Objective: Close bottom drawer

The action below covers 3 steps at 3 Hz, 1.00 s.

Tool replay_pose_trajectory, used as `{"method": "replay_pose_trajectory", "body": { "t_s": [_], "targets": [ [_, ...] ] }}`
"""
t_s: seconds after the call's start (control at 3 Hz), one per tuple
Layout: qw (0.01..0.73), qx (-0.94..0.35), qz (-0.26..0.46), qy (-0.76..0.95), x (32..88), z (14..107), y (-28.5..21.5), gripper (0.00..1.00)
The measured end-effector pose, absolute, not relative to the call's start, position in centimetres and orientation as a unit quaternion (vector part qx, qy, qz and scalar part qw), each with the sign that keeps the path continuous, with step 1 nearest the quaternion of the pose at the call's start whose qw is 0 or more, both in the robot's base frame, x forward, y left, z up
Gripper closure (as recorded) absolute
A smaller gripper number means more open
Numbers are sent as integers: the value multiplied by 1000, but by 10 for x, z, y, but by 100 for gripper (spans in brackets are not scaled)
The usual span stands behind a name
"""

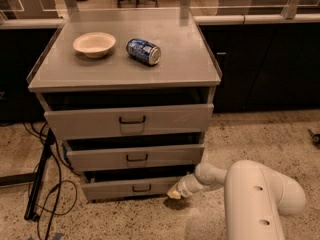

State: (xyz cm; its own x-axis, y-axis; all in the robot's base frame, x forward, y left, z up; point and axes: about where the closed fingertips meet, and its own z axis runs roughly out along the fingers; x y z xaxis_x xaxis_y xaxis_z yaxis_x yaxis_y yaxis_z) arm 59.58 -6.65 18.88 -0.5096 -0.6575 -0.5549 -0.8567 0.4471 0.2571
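The bottom drawer is a grey metal drawer with a small black wire handle, the lowest and shortest-fronted of the cabinet's three. It stands out only a little from the cabinet. My gripper is at the drawer front's right end, low by the floor, its tan tip touching or nearly touching the panel. The white arm reaches in from the lower right.
The top drawer and middle drawer stand slightly open. A tan bowl and a blue can on its side rest on the cabinet top. Black cables and a stand lie on the floor at left.
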Motion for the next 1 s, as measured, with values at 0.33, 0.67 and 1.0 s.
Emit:
{"method": "replay_pose_trajectory", "body": {
  "t_s": [0.33,0.67,1.0],
  "targets": [
    [191,-457,260,829,596,189,-66,0],
    [188,-466,260,824,614,179,-50,0],
    [188,-466,260,824,614,179,-50,0]
  ]
}}
